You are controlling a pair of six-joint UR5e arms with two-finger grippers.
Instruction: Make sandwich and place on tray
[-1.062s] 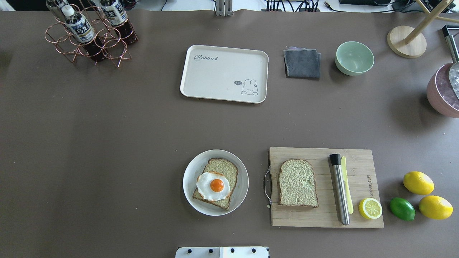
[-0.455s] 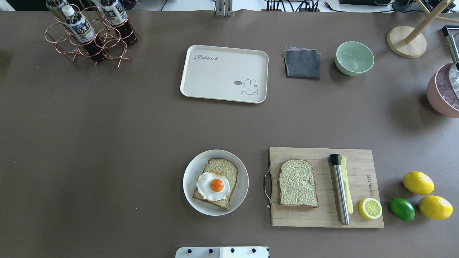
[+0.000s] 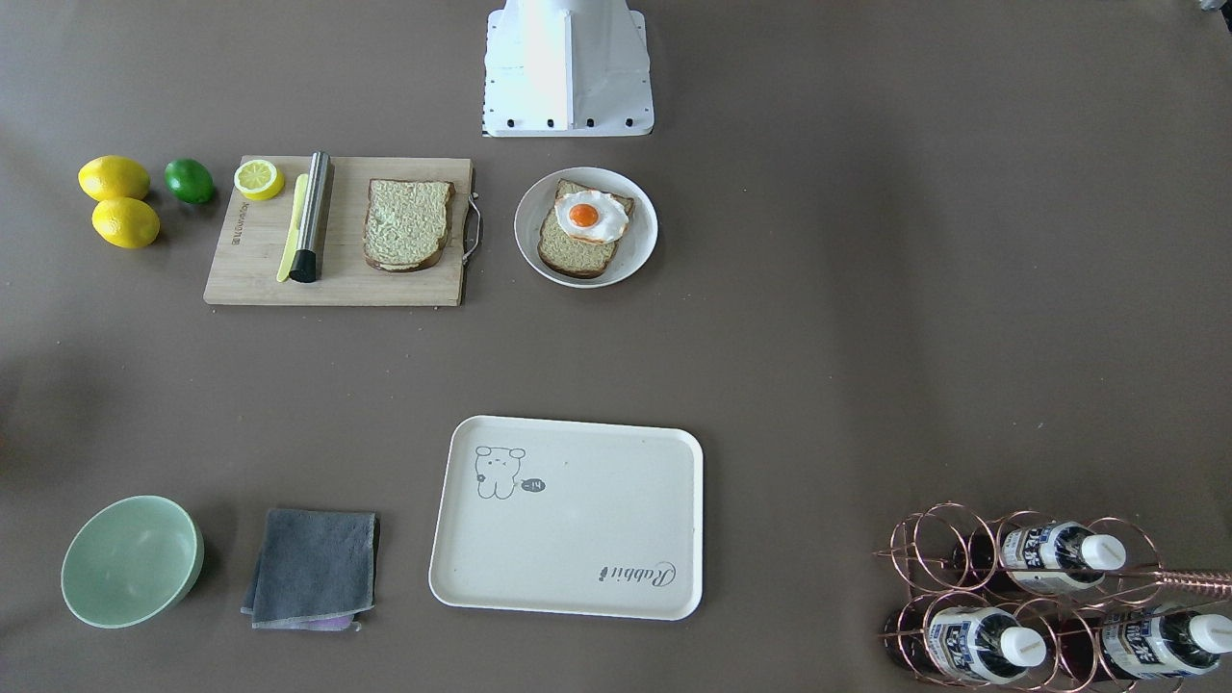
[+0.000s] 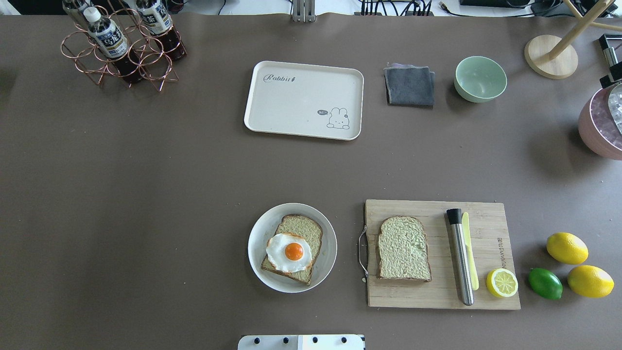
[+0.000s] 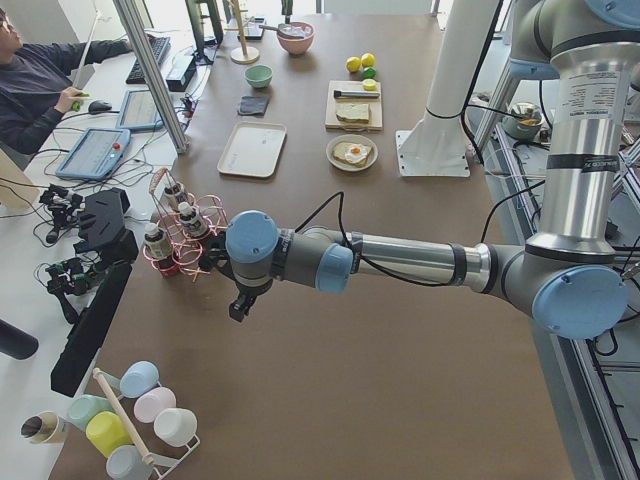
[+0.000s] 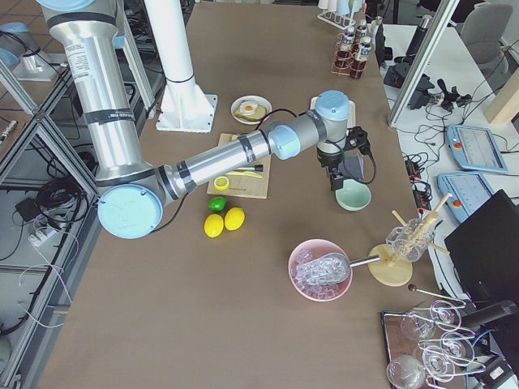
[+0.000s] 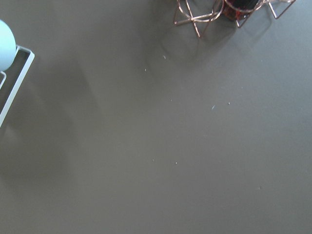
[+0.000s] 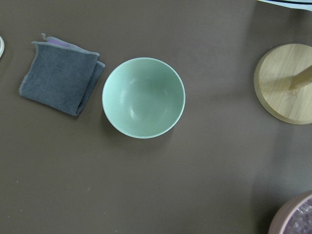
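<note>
One bread slice with a fried egg on top lies on a round white plate near the robot's base. A second bare slice lies on the wooden cutting board. The cream tray with the "Rabbit" script sits bare at the far middle; it also shows in the front-facing view. My left gripper hangs over bare table beside the bottle rack. My right gripper hangs above the green bowl. Both show only in side views, so I cannot tell whether they are open or shut.
On the board lie a steel muddler, a yellow knife and a lemon half. Lemons and a lime sit to its right. A grey cloth, green bowl, wooden stand, pink ice bowl and bottle rack line the far side.
The bread, egg, plate and tray have not moved. The tip of my right gripper now shows at the right edge of the overhead view.
</note>
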